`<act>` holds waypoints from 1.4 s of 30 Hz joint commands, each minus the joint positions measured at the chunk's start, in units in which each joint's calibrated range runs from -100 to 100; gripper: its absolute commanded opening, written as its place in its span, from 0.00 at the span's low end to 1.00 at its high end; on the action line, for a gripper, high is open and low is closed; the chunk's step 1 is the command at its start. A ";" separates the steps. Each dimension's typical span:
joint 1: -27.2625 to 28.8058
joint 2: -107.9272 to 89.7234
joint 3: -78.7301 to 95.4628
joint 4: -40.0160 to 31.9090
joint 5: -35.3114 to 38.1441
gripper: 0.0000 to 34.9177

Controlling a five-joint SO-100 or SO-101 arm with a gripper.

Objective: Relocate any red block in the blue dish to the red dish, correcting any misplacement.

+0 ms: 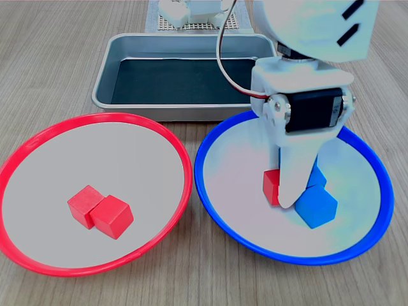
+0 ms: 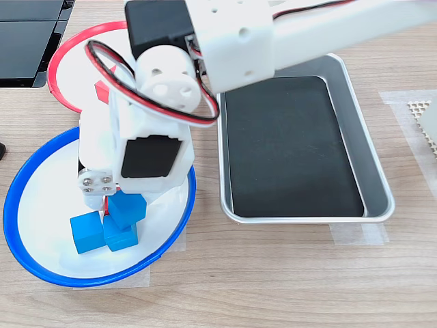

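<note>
Wooden table (image 1: 57, 57): tool (image 1: 288, 194) upright over red block (image 1: 271, 186), blue dish (image 1: 217, 204).

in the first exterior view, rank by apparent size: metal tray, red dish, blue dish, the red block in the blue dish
1. Red dish and blue dish: they look alike in size, so I won't rank them apart.
2. Metal tray: looks smaller, but it lies farther from the camera, so this is unsure.
3. Red block: clearly smallest, partly hidden by the gripper.

Block (image 1: 271, 186) in dish (image 1: 223, 210) (beside cubes (image 1: 317, 205))

White printed arm (image 2: 205, 41) — black servos, red-white-black cable.
</note>
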State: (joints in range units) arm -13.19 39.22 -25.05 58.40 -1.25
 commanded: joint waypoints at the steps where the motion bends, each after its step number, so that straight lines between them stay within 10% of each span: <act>1: 0.53 -3.35 0.51 0.99 0.39 0.12; 42: 13.33 -22.12 7.16 3.79 9.47 0.01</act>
State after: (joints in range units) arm -3.01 22.08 -18.60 61.58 6.23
